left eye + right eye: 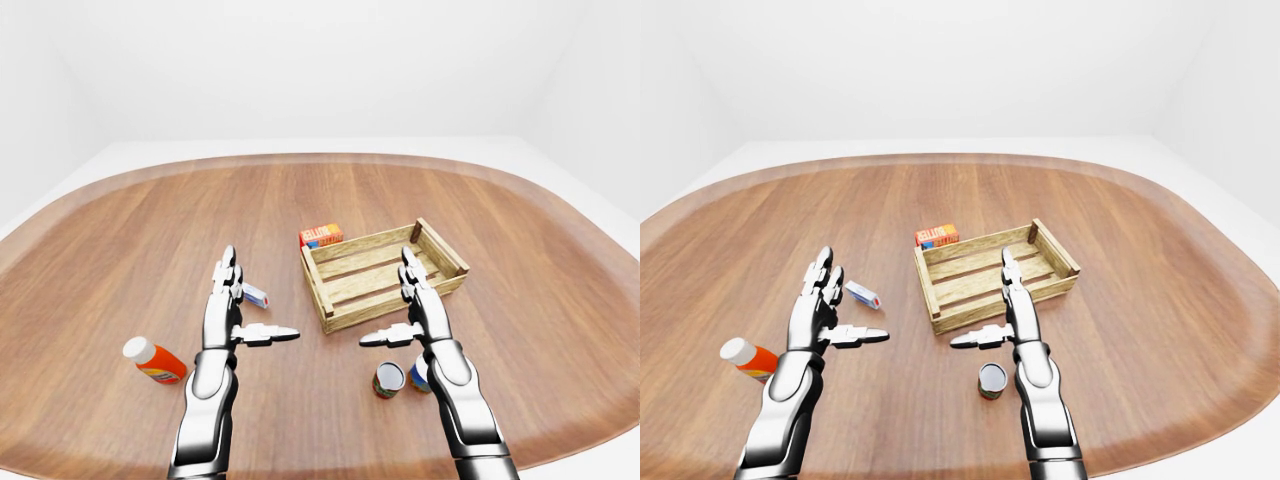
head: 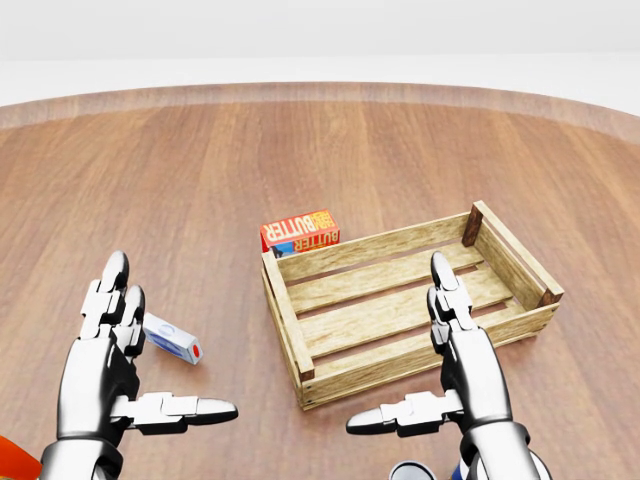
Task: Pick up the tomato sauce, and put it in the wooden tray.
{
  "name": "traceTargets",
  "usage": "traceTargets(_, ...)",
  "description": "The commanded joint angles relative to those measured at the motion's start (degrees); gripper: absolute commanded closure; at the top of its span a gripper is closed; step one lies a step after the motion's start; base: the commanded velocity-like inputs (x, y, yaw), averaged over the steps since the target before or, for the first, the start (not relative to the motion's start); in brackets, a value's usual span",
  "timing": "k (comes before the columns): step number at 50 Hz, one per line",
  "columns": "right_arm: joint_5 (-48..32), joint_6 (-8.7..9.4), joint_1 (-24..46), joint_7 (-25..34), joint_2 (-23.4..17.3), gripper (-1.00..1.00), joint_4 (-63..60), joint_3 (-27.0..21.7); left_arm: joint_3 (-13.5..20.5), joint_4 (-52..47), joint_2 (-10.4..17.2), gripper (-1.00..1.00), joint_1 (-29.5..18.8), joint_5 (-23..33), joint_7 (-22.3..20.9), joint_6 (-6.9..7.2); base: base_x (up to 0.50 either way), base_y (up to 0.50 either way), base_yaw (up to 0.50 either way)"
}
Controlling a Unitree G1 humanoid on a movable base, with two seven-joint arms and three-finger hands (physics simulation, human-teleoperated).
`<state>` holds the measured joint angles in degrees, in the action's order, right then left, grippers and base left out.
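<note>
A small can with a red and green label (image 1: pixel 388 380), which I take for the tomato sauce, stands on the table at lower right, just left of my right forearm; it is clearest in the right-eye view (image 1: pixel 991 381). The wooden tray (image 1: pixel 390 308) sits above it, right of centre, with nothing inside. My left hand (image 1: pixel 250 300) and right hand (image 1: pixel 385 297) are both open, fingers straight and thumbs pointing inward, hovering empty over the table. The right hand is over the tray's lower edge, above the can.
A blue can (image 1: pixel 419 375) is partly hidden behind my right wrist. A red butter box (image 1: pixel 321 235) stands against the tray's upper left wall. A small white and blue box (image 1: pixel 255 295) lies by my left fingers. An orange bottle with a white cap (image 1: pixel 153 361) lies at lower left.
</note>
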<state>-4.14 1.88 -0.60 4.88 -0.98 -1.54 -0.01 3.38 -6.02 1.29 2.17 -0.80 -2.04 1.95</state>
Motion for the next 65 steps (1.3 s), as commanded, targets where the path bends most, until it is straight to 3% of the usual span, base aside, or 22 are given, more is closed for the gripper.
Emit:
traceTargets(1, 0.15, -0.32, -0.05, 0.17, -0.04, -1.0, 0.39, -0.07, -0.02, -0.04, -0.01, -1.0, 0.1, 0.12, -0.04, -0.02, 0.5, 0.0, 0.0)
traceTargets(8, -0.13, -0.25, -0.16, 0.2, -0.1, -1.0, 0.27, 0.02, -0.05, 0.07, -0.02, -1.0, 0.08, 0.13, -0.07, -0.08, 0.5, 0.0, 0.0)
traceTargets(10, 0.21, -2.41, -0.81, 0.57, 0.03, -1.0, 0.08, 0.16, -0.05, 0.02, -0.01, -1.0, 0.12, 0.18, -0.06, -0.11, 0.5, 0.0, 0.0)
traceTargets(19, -1.79, -2.55, -3.3, 0.31, -0.33, -1.0, -5.49, 0.06, 0.02, -0.13, -0.01, -1.0, 0.15, 0.12, -0.06, -0.04, 0.1, 0.0, 0.0)
traceTargets(24, -4.72, -1.6, -4.6, 0.16, -0.81, -1.0, -7.99, -0.27, -0.07, 0.02, -0.05, -1.0, 0.15, 0.17, -0.06, -0.16, 0.0, 0.0, 0.0)
traceTargets(28, -6.4, 0.67, -5.33, 0.4, -0.98, -1.0, -11.13, -0.7, -0.04, -0.2, -0.04, -1.0, 0.13, 0.1, -0.06, 0.04, 0.0, 0.0, 0.0)
traceTargets(35, -8.09, 1.92, -6.63, 1.72, -0.85, -1.0, -13.83, -0.54, -0.08, -0.19, -0.04, -1.0, 0.16, 0.15, -0.06, -0.03, 0.0, 0.0, 0.0)
traceTargets(39, -13.51, 2.81, -6.78, 0.7, -1.21, -1.0, -14.21, -0.05, -0.05, -0.26, -0.04, -1.0, 0.17, 0.15, -0.04, 0.02, 0.0, 0.0, 0.0)
traceTargets(58, -32.93, 3.12, -10.08, 1.44, -1.74, -1.0, -21.32, 2.08, 0.04, -0.8, -0.04, -1.0, 0.38, 0.24, -0.01, 0.26, 0.0, 0.0, 0.0)
traceTargets(65, -35.29, 3.12, -10.59, 2.53, -1.48, -1.0, -22.2, 2.47, 0.08, -0.54, -0.01, -1.0, 0.33, 0.26, -0.03, 0.09, 0.0, 0.0, 0.0)
